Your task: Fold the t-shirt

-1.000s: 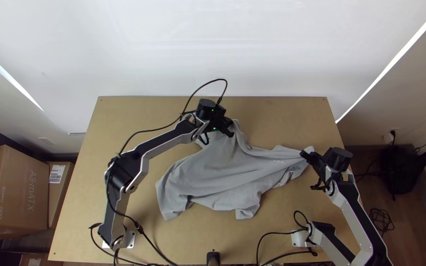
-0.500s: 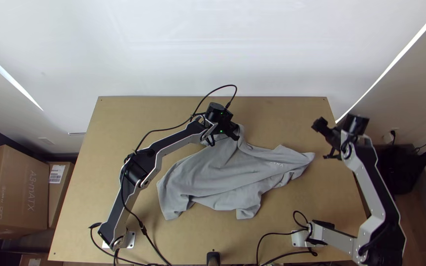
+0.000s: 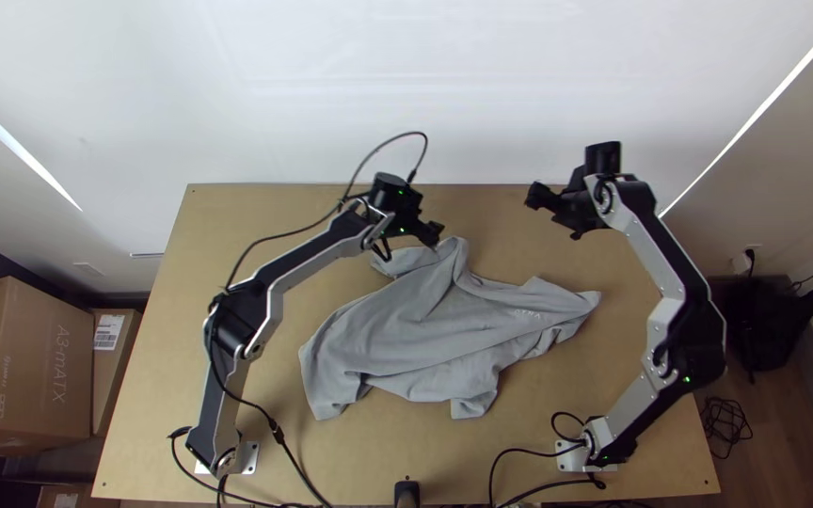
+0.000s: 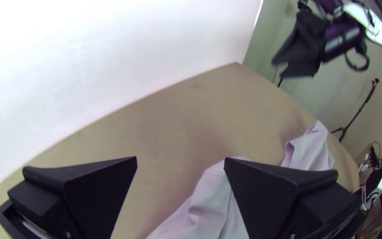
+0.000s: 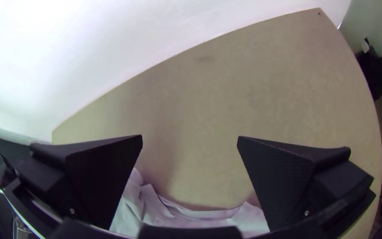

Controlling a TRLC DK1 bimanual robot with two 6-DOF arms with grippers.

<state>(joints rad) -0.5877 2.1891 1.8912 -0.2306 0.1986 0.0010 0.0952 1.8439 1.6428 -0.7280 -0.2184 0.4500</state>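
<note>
The grey t-shirt (image 3: pixel 435 329) lies spread but wrinkled, one end stretching right to a point and a raised fold at its top. My left gripper (image 3: pixel 438 237) is just above that top fold, holding nothing. In the left wrist view my left gripper (image 4: pixel 180 161) is open, with part of the t-shirt (image 4: pixel 213 203) between and below its fingers. Up at the far right, my right gripper (image 3: pixel 540 199) stands apart from the cloth. The right wrist view has my right gripper (image 5: pixel 190 137) open over bare wood, the t-shirt (image 5: pixel 155 210) at its lower edge.
The wooden table (image 3: pixel 237 221) has bare surface around the cloth, and a pale wall rises behind its far edge. Cables lie near both arm bases. Cardboard boxes (image 3: pixel 25 367) stand on the floor at the left.
My right gripper has let go of the t-shirt's right end and swung up the picture, then left. My left gripper has come off the top fold, which stays on the table.
</note>
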